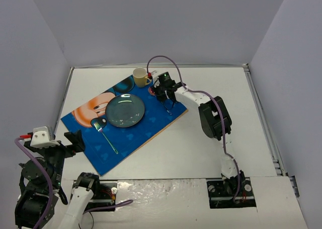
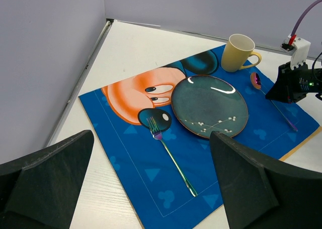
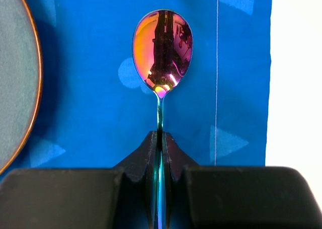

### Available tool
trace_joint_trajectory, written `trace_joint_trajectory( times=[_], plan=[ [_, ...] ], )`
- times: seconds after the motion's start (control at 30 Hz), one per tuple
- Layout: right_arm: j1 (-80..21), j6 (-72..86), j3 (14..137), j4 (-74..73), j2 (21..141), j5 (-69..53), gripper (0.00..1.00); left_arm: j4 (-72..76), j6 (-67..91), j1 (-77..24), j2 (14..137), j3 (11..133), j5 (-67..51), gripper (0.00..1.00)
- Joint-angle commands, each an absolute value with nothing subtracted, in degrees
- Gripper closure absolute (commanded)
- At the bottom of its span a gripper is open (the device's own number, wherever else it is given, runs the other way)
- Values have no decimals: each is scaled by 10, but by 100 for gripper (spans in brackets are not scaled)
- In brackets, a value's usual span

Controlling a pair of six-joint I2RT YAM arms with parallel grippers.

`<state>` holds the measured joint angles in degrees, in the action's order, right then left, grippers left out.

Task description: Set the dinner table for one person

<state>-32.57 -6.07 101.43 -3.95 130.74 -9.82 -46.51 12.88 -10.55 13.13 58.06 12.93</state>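
Right hand [image 3: 160, 141] pinched tight on spoon [image 3: 162, 50] handle; lower it flat, parallel to plate [image 3: 17, 88] edge, then release cleanly.

Spoon handle [image 3: 159, 116] mostly hidden between the jaws; plate [image 3: 15, 78] cut off left.

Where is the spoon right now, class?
Seen from the right wrist, the spoon is pinched by its handle in the right tool, over the blue placemat, right of the plate.
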Motion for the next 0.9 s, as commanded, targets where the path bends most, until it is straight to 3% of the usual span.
trace_joint_trajectory(
  times=[0.0, 0.87],
  plan=[
    [-333, -65, 1051, -17, 1302, -96, 100, -439, 137, -110, 145, 582, 125, 3],
    [-337, -70, 1060, -7, 1336, -96, 100, -447, 140, -110, 139, 577, 124, 3]
  ],
)
